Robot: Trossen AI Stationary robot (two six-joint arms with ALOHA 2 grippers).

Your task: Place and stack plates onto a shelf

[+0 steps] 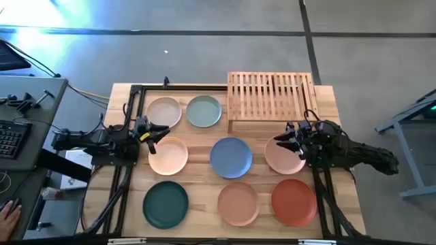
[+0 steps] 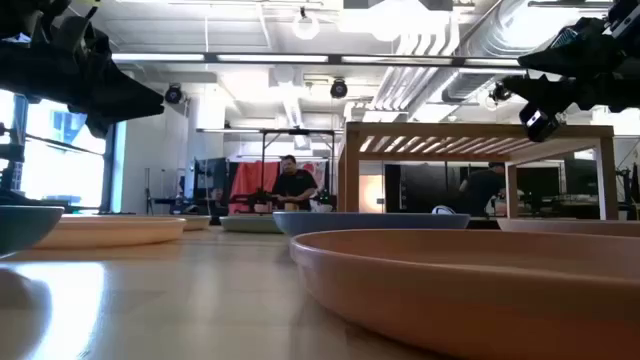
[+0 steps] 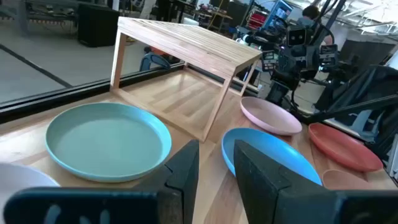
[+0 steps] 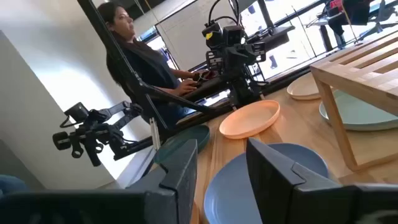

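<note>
Several round plates lie flat on the wooden table: pale pink [image 1: 164,112], sage green [image 1: 204,111], peach [image 1: 168,155], blue [image 1: 231,157], pink [image 1: 285,155], dark green [image 1: 165,204], terracotta [image 1: 238,203] and red-orange [image 1: 294,201]. The slatted bamboo shelf [image 1: 271,95] stands on its legs at the far right and carries nothing. My left gripper [image 1: 158,133] hovers open over the peach plate's far rim. My right gripper [image 1: 286,141] hovers open over the pink plate's far rim. In the wrist views nothing sits between the left gripper's [image 3: 214,171] or the right gripper's [image 4: 221,171] fingers.
A black frame [image 1: 129,122] runs along the table's left and far sides. A desk with a keyboard [image 1: 10,136] stands left of the table, and a person [image 4: 137,56] sits there. Bare wood shows between the plates and under the shelf [image 3: 180,93].
</note>
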